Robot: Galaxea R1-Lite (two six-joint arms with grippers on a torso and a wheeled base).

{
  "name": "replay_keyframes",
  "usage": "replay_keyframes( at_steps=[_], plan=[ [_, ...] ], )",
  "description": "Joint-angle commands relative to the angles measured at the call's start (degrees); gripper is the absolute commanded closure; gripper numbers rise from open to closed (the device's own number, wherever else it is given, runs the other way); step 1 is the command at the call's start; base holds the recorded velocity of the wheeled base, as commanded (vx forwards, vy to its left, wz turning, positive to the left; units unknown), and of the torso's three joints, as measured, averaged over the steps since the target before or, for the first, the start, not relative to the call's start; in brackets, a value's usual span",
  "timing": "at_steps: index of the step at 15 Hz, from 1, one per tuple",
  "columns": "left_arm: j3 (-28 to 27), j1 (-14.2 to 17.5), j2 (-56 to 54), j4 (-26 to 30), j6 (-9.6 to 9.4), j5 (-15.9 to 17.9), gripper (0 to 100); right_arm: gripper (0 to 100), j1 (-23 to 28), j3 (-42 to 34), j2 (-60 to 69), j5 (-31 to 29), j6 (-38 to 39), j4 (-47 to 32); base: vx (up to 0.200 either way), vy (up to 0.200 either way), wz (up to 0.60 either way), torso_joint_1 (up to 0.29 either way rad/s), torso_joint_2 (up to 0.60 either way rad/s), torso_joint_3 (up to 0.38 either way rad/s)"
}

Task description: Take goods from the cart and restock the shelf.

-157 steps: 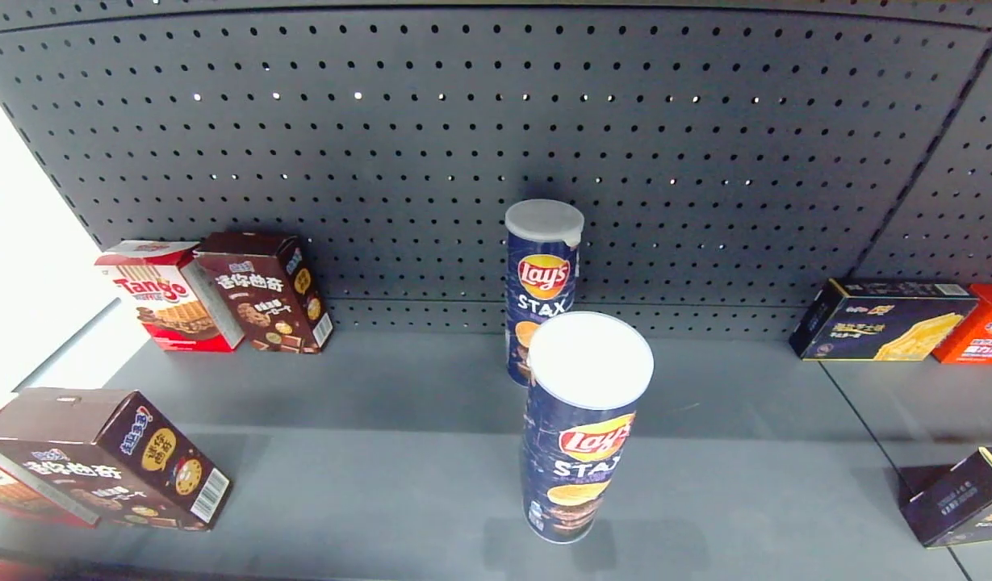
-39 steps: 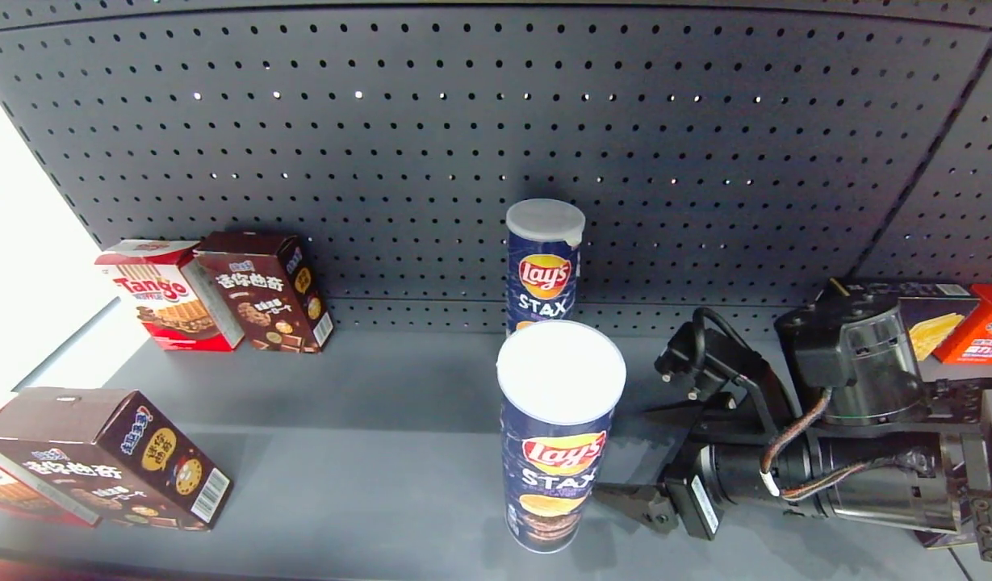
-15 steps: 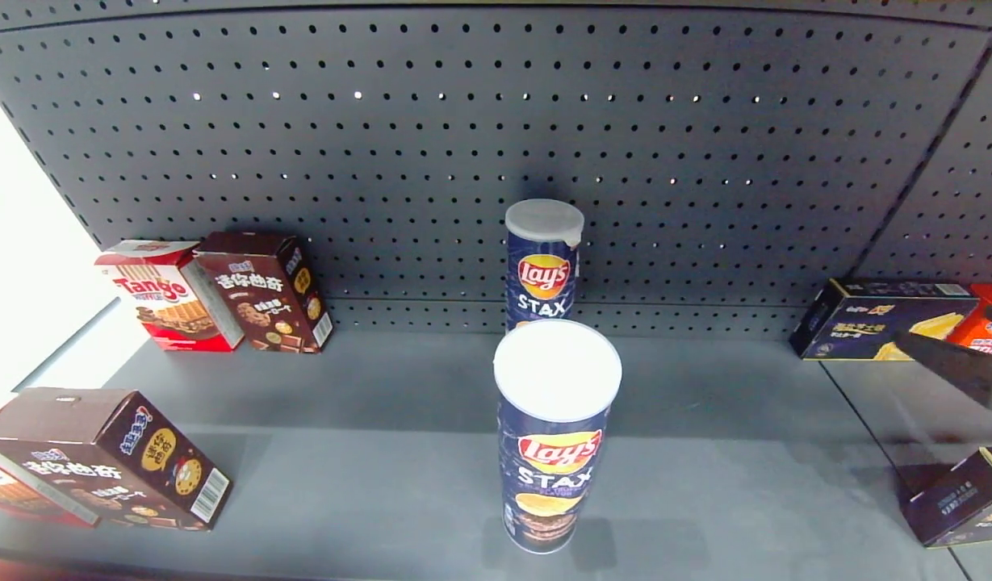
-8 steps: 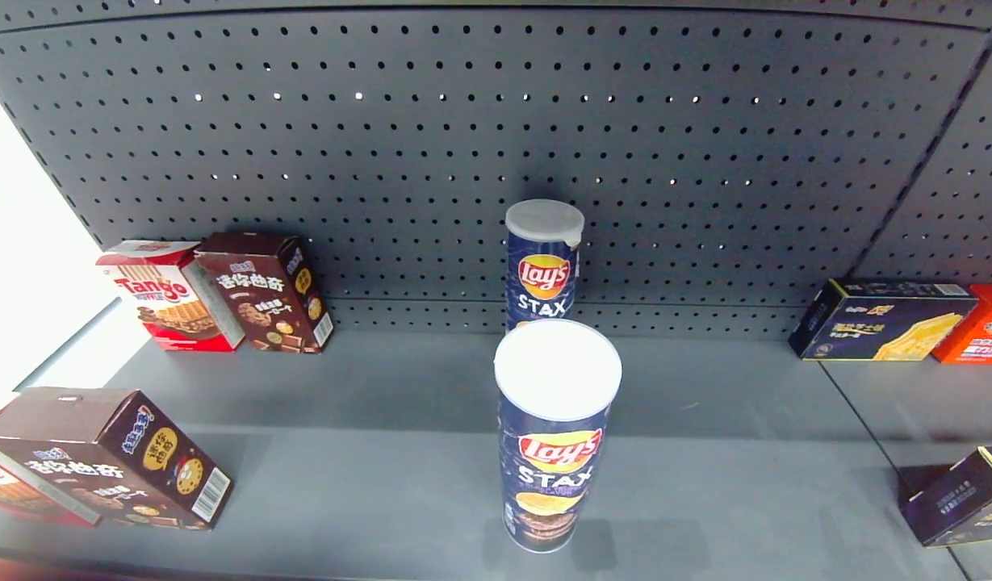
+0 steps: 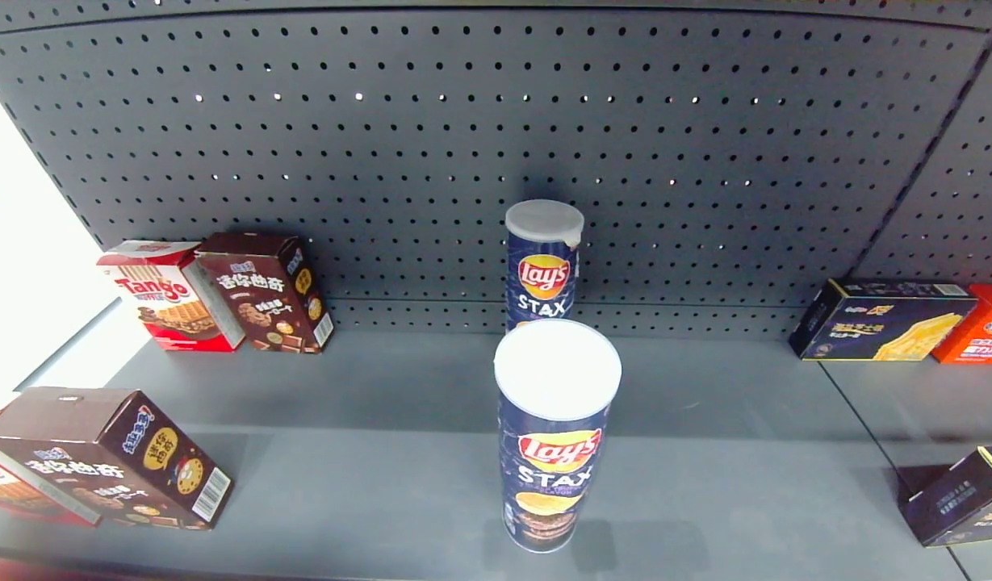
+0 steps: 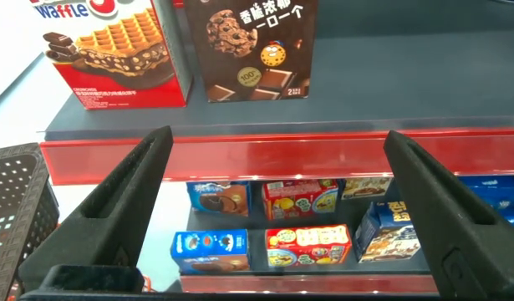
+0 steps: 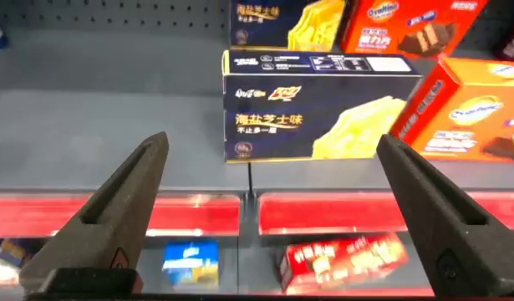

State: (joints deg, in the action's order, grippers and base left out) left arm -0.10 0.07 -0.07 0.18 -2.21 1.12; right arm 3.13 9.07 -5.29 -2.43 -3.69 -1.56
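hovering in front of the shelf (image 5: 382, 484), the left gripper (image 6: 277, 138) has its fingers spread wide with nothing between them. straight ahead of it, just past the red edge strip (image 6: 273, 155), a waffle box (image 6: 114, 50) and a brown cookie box (image 6: 252, 46) stand side by side near the shelf front. a black mesh basket (image 6: 14, 192), likely the cart, sits close beside one of its fingers. the right gripper (image 7: 272, 140) is likewise wide open and empty, facing a dark blue box (image 7: 319, 104) with an orange box (image 7: 465, 109) just beside it.

two chip cans already stand upright on the shelf, the front can (image 5: 556, 436) directly before the rear can (image 5: 542, 266), which is close to the pegboard. judging by the boxes each gripper faces, the cans lie between the two grippers and apart from both.

the next move looks like a reach for more goods from the cart. the risks i see:
- the left finger by the mesh could snag it on a careless swing.
- both grippers sit close to boxes near the shelf front, so a forward drift could push one back or tip it.
- the front can is tall and narrow, and a later placement coming in low beside it could topple it into the rear can.
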Motion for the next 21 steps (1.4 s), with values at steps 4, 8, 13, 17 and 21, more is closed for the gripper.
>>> replay_keyframes(
  at_steps=[4,8,13,17,21],
  plan=[
    [0.0,0.0,0.1,0.0,0.01,0.1,0,0,-0.6,-9.1,1.1,2.4,4.5,5.6,0.0,0.0,0.0,0.0,0.0,0.0],
    [0.0,0.0,0.1,0.0,0.01,0.2,0,0,-0.5,-9.1,1.1,0.1,3.0,2.8,0.0,0.0,0.0,0.0,0.0,0.0],
    [0.0,0.0,0.1,0.0,0.27,0.2,0,0,-3.3,-9.1,4.9,3.1,4.3,1.8,0.0,0.0,0.0,0.0,0.0,0.0],
    [0.0,0.0,0.1,0.0,0.71,-0.1,0,0,-3.3,-9.1,5.0,3.4,3.8,1.8,0.0,0.0,0.0,0.0,0.0,0.0],
    [0.0,0.0,0.1,0.0,0.45,0.0,0,0,-3.3,-9.1,5.0,3.4,3.8,1.8,0.0,0.0,0.0,0.0,0.0,0.0]
  ],
)
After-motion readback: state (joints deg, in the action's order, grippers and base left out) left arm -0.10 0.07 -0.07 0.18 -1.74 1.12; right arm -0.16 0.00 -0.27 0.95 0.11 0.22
